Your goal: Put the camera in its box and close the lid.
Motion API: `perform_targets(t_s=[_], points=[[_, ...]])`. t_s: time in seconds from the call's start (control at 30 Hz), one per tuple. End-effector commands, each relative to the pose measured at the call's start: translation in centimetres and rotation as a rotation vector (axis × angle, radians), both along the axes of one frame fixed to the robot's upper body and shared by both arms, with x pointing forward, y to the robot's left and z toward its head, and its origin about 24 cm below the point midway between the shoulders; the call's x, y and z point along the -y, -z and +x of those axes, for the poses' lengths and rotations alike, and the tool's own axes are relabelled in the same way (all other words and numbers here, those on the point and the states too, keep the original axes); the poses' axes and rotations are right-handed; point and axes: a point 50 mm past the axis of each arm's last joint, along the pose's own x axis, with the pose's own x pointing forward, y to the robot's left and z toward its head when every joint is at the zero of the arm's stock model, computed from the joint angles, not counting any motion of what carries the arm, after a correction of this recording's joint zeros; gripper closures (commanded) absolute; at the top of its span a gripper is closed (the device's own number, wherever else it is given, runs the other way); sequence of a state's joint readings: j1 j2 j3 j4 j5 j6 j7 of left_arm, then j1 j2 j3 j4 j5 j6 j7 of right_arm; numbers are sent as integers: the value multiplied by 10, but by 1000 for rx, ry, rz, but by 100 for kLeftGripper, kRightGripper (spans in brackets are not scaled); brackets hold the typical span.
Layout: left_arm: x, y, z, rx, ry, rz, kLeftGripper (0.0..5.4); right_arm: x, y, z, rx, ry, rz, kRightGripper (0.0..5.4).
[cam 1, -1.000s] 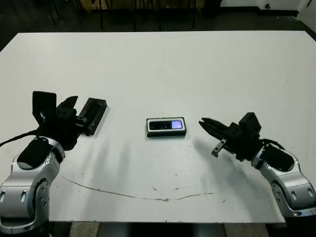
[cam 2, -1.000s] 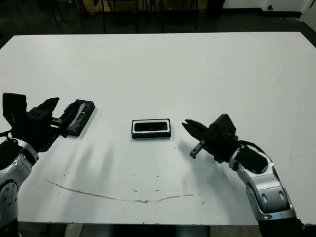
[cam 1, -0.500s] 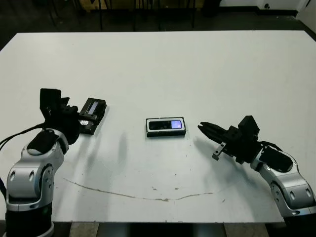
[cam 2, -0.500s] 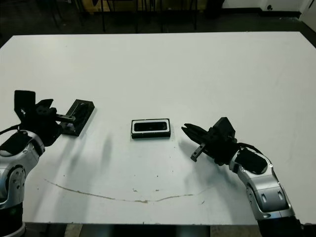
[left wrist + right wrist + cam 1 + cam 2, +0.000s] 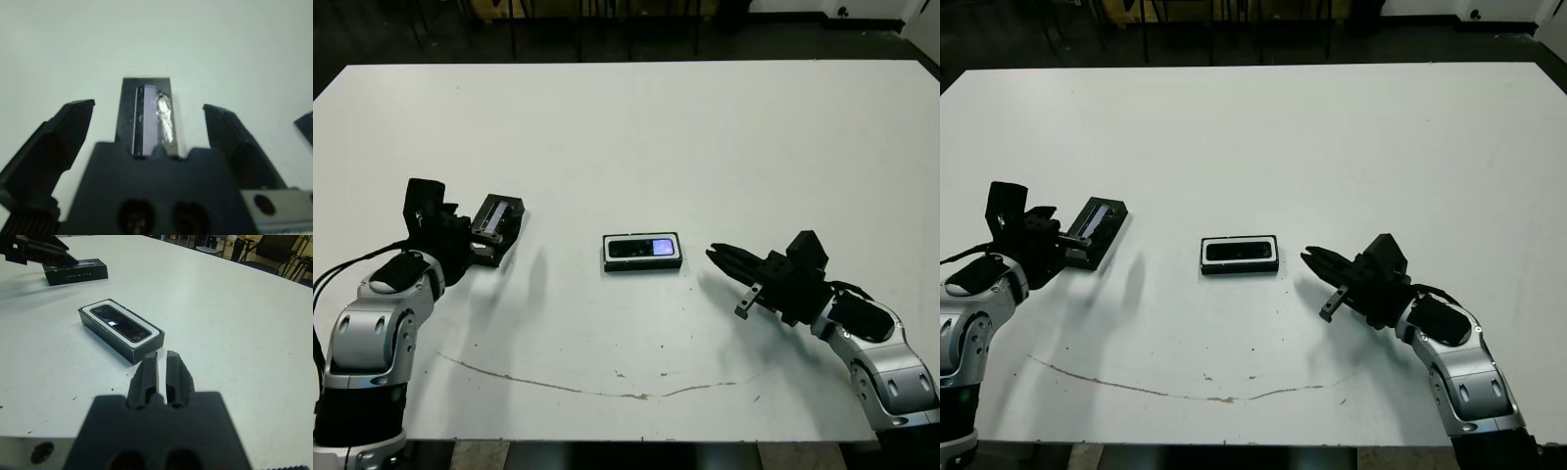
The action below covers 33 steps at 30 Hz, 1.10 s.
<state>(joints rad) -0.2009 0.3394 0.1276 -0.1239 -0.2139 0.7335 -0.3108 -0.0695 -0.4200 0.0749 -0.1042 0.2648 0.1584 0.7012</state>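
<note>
The camera [image 5: 641, 249], slim and black with a small patch of reflected light, lies inside the white-lined black box [image 5: 643, 265] at the table's middle. Left of it rests the lid [image 5: 497, 223], black with a pale glossy strip, flat on the table. My left gripper [image 5: 462, 241] is open, and the lid's near end [image 5: 146, 117] sits between its fingers [image 5: 63, 134] with clear gaps on both sides. My right gripper [image 5: 720, 257] hovers just right of the box, its fingertips [image 5: 151, 367] shut with nothing in them and pointing at the box [image 5: 105, 340].
A thin brownish scuff line [image 5: 587, 389] runs across the table near its front edge. Dark floor and chair legs [image 5: 607, 20] show beyond the far edge. Chairs [image 5: 274, 249] stand past the table in the right wrist view.
My left gripper has swung in toward the lid and now straddles its near end. The right arm has barely moved. Camera, box and lid stay put.
</note>
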Motion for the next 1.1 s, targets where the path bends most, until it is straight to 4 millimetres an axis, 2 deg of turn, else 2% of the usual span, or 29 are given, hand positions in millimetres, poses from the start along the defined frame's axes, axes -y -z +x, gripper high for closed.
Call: perform_targets(t_s=[0.03, 0.33, 0.67, 0.77, 0.9, 1.1], points=[[-5, 7, 2, -41, -7, 42, 1, 4, 2, -1, -14, 8, -10, 540], [-11, 27, 2, -119, -29, 79, 1, 5, 4, -1, -23, 2, 25, 540], [-11, 48, -2, -148, -120, 6, 1, 6, 4, -2, -23, 7, 14, 540], [-12, 52, -3, -142, -187, -71, 31, 6, 3, -3, -17, 13, -1, 540], [-9, 53, -6, -123, -237, -107, 102, 6, 3, -3, -11, 7, -2, 540], [-3, 47, -9, -75, -84, -6, 216, 6, 4, -4, -30, 20, 5, 540]])
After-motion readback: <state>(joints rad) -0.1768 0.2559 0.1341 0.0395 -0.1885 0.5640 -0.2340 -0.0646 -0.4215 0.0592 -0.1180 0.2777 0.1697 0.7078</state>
